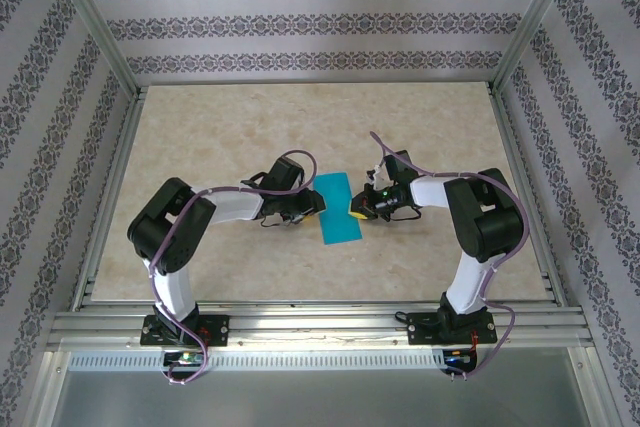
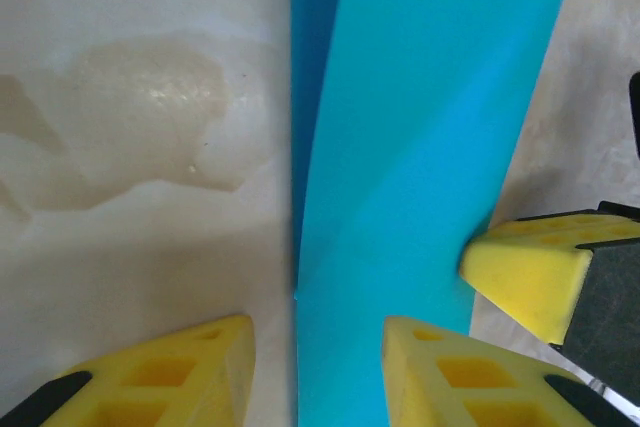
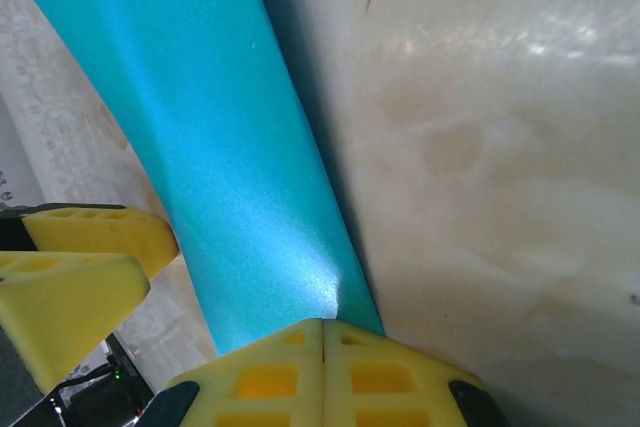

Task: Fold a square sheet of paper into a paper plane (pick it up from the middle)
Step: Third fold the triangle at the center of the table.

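Left arm (image 1: 175,237): goes up from its base at the near edge, then bends in toward the middle of the table (image 1: 230,127).
Right arm (image 1: 480,227): does the same from the other side, and its wrist faces the left one.
Left gripper (image 2: 316,347): the yellow fingers are spread apart. The left long edge of the sheet of paper (image 2: 420,147) lies in the gap between them. The right-hand finger overlaps the teal surface, and no pinch is visible.
Right gripper (image 3: 322,335): the yellow fingertips are pressed together on the sheet's right edge, where the teal runs into their seam.
Sheet, place: it lies mid-table between the two grippers as a long teal band. A dark shadow runs along one long side in both wrist views.
Long axis: it runs from the near end to the far end, with the far end leaning slightly left.
Pointing: both ends look blunt from above, and no nose can be made out.
Cut off: the frame edges crop both ends of the band in the wrist views.
Hard to tell: a faint diagonal line crosses the teal in the left wrist view, and I cannot tell whether it is a crease or a shadow. The number of layers cannot be counted either.
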`<state>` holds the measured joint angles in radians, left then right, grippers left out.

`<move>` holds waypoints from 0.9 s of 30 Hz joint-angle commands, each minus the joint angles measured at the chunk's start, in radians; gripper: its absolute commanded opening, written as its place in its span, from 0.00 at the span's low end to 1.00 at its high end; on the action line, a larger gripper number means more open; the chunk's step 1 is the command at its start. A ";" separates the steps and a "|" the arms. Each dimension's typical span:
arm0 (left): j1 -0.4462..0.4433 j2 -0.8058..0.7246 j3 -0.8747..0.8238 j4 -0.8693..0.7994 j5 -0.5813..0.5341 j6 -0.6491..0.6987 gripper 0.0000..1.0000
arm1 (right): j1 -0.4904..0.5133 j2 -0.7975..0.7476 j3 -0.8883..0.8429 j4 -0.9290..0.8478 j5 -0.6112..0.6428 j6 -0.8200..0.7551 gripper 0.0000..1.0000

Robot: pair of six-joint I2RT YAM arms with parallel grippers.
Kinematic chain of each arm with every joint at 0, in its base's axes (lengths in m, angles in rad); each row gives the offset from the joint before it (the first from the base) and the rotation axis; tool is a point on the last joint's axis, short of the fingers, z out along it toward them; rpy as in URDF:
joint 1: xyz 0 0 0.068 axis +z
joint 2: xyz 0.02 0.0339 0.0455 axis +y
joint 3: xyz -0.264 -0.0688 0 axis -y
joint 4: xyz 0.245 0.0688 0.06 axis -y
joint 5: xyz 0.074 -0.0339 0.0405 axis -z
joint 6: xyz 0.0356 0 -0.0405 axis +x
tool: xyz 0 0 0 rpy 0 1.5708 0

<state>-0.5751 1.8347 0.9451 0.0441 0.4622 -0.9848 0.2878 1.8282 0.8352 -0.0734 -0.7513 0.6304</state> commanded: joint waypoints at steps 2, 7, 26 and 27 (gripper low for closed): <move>0.008 0.038 -0.019 0.092 0.020 -0.052 0.39 | 0.005 0.046 -0.048 -0.036 0.081 0.015 0.00; 0.007 0.050 -0.026 0.116 0.030 -0.065 0.36 | 0.007 0.042 -0.051 -0.030 0.082 0.021 0.00; 0.006 0.056 -0.017 0.122 0.024 -0.086 0.31 | 0.007 0.034 -0.048 -0.033 0.078 0.023 0.00; 0.006 0.060 -0.018 0.133 0.031 -0.089 0.30 | 0.007 0.033 -0.050 -0.032 0.078 0.023 0.00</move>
<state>-0.5682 1.8637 0.9306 0.1337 0.4946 -1.0561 0.2878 1.8240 0.8261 -0.0555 -0.7513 0.6495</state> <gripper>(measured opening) 0.305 0.049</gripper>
